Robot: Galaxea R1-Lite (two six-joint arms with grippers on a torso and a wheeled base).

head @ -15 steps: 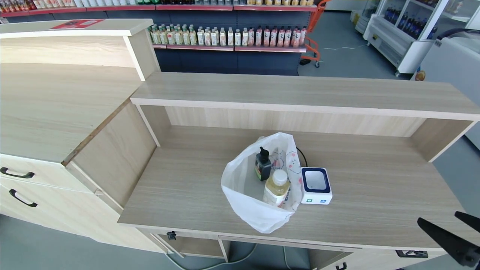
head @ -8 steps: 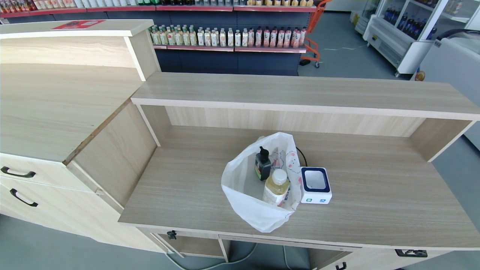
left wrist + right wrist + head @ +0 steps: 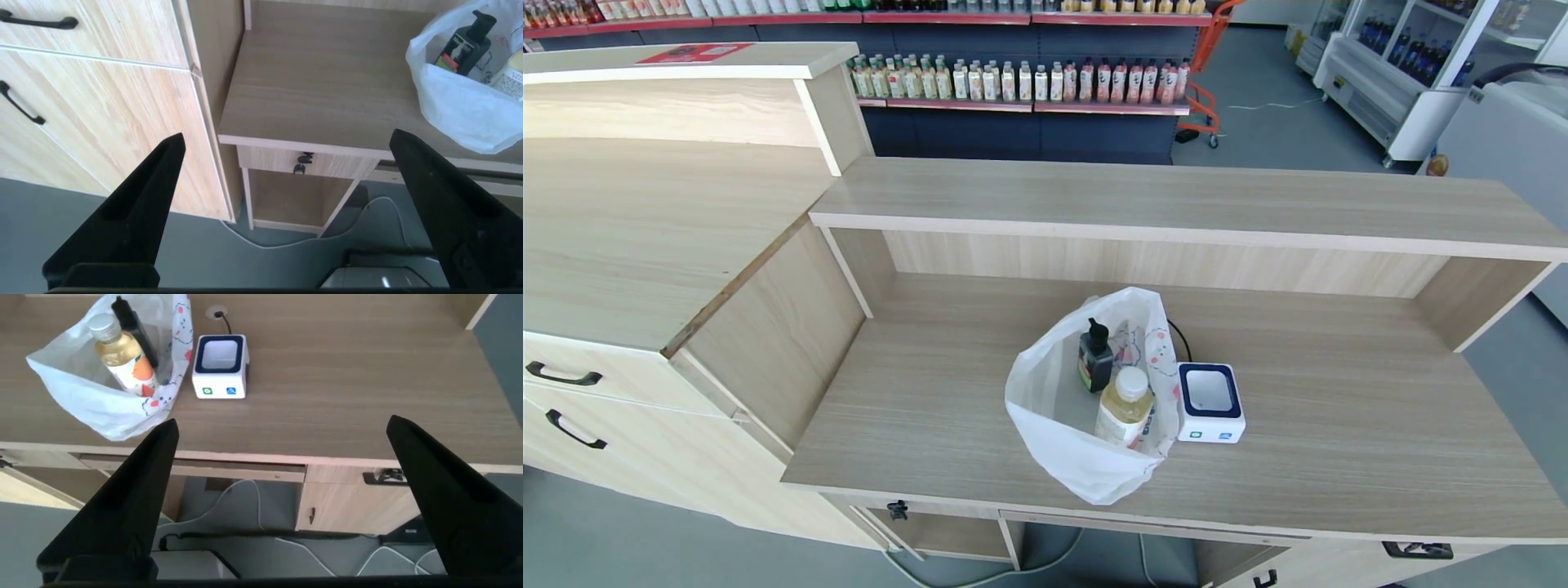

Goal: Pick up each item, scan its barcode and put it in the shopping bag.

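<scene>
On my head view the white shopping bag [image 3: 1086,457] stands open on the table [image 3: 1339,425], about mid-width and toward the front edge. Two items are inside it. A dark bottle with a black pump top [image 3: 1095,357] stands upright at the far side of the bag. A pale yellow drink bottle with a white cap [image 3: 1125,408] is nearer to me and tilts a little toward the scanner. The bottles look very close together, but I cannot tell whether they touch.

The white scanner [image 3: 1210,403], with its dark-framed window facing up, sits just beside the bag on my right, against the plastic. A black cable [image 3: 1181,341] curves away behind it.

My left claw [image 3: 288,137] hangs off the table's front edge near its left corner, above the grey floor, with its two black fingers [image 3: 122,229] spread wide apart. Light wooden drawers with black handles [image 3: 37,20] stand off to that side.

My right claw [image 3: 283,423] is also out in front of the table's front edge, level with the scanner, and its fingers [image 3: 445,498] are spread wide as well. Beyond the fingers I see the bag, both bottles and the scanner on the tabletop.
</scene>
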